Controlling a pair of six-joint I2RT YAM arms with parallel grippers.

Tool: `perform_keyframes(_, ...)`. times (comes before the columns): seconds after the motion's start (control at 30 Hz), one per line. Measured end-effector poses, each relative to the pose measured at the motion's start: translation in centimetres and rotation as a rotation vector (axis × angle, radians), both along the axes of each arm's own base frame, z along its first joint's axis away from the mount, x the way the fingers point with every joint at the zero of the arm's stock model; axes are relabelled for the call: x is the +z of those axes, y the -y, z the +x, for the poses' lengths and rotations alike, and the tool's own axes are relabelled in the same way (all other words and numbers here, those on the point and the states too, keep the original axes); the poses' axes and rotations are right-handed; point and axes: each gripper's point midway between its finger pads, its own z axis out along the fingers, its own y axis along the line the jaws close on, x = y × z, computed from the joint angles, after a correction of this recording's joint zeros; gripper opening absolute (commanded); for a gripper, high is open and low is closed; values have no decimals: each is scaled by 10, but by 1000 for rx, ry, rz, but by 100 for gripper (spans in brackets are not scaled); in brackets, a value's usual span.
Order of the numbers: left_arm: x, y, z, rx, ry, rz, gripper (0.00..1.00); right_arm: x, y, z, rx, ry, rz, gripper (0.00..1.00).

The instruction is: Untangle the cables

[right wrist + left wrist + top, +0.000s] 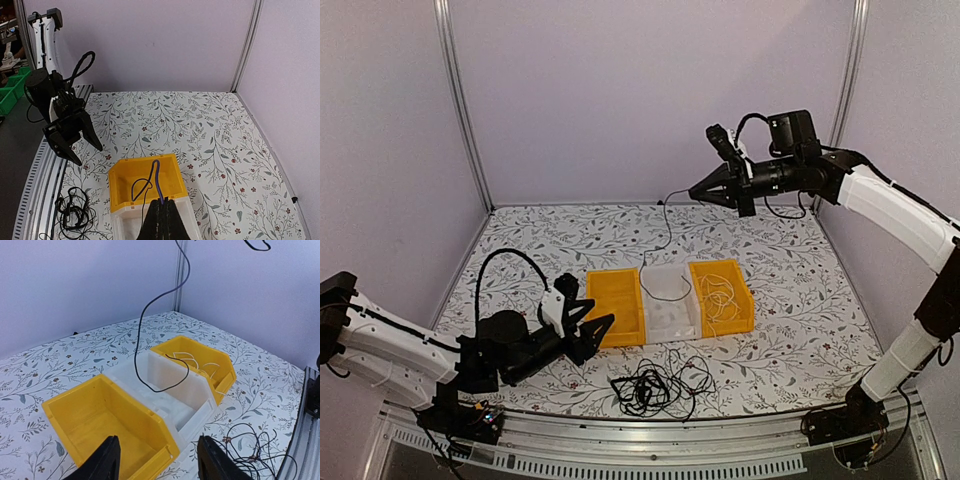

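Observation:
My right gripper [695, 191] is raised high over the back of the table and is shut on a thin black cable [666, 222]. The cable hangs down into the clear middle bin [669, 298]; it also shows in the left wrist view [148, 325] and the right wrist view [156, 180]. A tangle of black cables [655, 386] lies on the table in front of the bins. White cables [720, 296] lie in the right yellow bin [721, 297]. My left gripper [603, 324] is open and empty, low at the front of the left yellow bin [616, 304].
The three bins stand side by side mid-table. The left yellow bin [102, 427] is empty in the left wrist view. A metal rail [650, 436] runs along the near table edge. Enclosure walls stand at the back and sides.

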Motion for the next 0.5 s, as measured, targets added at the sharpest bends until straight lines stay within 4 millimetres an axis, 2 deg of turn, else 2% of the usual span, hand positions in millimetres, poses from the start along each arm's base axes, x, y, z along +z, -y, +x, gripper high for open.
perform_keyframes(0.27, -3, 0, 1, 4, -4, 10, 52, -14, -5, 5, 17, -35, -4, 0)
perform_keyframes(0.37, -4, 0, 1, 5, -4, 12, 52, -31, -7, 7, 17, -59, -20, 0)
perform_keyframes(0.5, -5, 0, 1, 5, -6, 16, 52, -67, -5, 9, 3, -112, -69, 0)
